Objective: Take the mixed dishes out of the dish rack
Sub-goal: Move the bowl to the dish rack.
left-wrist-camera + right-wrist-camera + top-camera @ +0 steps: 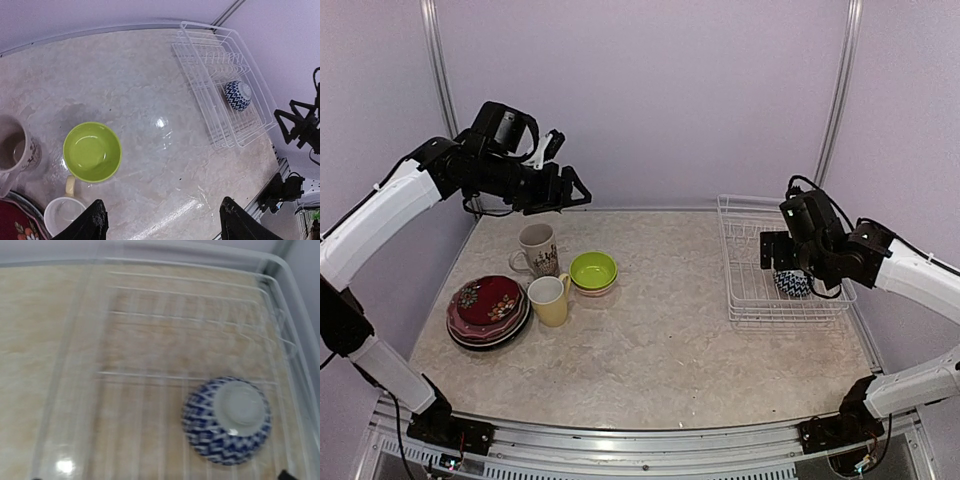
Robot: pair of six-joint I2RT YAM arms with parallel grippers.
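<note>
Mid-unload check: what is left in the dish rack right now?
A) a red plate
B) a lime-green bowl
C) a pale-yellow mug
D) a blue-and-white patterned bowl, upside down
D: the blue-and-white patterned bowl sits foot-up in the dish rack, alone, while the lime-green bowl, pale-yellow mug and red plate are out on the table.

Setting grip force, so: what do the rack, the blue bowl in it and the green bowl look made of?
Rack: thin white rods, probably coated metal wire. Blue bowl: likely glazed ceramic, given the painted pattern and pale foot ring. Green bowl: glossy with highlights inside, probably glazed ceramic, though plastic is possible.
</note>
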